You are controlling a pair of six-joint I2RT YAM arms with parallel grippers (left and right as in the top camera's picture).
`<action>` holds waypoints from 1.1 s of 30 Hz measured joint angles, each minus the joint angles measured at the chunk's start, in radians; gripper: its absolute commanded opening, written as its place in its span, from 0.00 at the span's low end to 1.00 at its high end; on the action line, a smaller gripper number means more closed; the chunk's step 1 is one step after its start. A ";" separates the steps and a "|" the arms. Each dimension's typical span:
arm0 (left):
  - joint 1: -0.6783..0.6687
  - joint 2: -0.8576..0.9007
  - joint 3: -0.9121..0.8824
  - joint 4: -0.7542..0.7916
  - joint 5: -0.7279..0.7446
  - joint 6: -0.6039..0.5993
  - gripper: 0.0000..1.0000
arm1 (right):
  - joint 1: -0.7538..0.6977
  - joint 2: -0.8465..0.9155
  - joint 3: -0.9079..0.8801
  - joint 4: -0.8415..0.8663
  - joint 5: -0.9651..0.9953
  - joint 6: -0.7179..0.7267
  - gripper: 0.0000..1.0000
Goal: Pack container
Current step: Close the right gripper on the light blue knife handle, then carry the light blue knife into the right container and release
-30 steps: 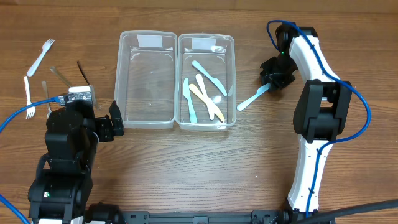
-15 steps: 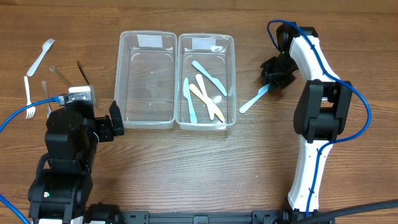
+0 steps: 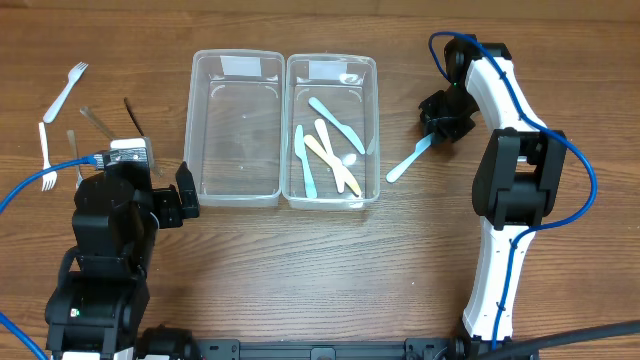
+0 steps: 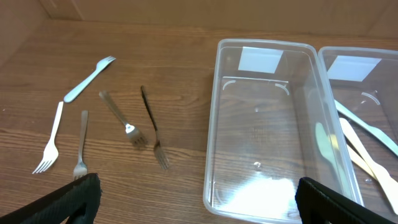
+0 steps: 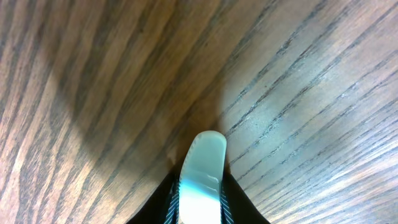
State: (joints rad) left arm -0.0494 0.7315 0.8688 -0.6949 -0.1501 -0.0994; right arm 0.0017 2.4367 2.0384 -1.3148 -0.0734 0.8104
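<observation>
The jaws of the right gripper are closed on one end of the light blue utensil, and the dark fingers press it from both sides. The utensil is on the table, just beside the right container, with its free end pointing toward that box. I judge it to be thin, stiff plastic, very light and rather slippery. Held at the very end it may swing or slide, so a hold nearer the middle seems safer. The left gripper hangs with its jaws wide open, holding nothing, near the empty left container. The right wrist view cuts off most of the utensil. I cannot tell if it is a knife or a spoon, but it touches the wood.
</observation>
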 measured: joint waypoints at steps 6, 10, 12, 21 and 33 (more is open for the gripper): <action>0.000 0.000 0.000 0.000 0.000 0.000 1.00 | 0.001 0.000 0.055 -0.023 0.066 -0.062 0.04; 0.000 0.000 0.000 0.000 0.000 0.000 1.00 | 0.012 -0.024 0.151 -0.052 0.104 -0.122 0.04; 0.000 0.000 0.000 0.000 0.000 0.000 1.00 | 0.028 -0.066 0.198 -0.068 0.115 -0.156 0.04; 0.000 0.000 0.000 0.000 0.000 0.000 1.00 | 0.242 -0.385 0.340 -0.087 0.073 -0.296 0.04; 0.000 0.000 0.000 0.000 0.000 0.000 1.00 | 0.470 -0.253 0.346 -0.171 0.044 -0.412 0.05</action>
State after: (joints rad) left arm -0.0494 0.7315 0.8688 -0.6945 -0.1501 -0.0990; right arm 0.4721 2.1841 2.3840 -1.4853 -0.0296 0.3988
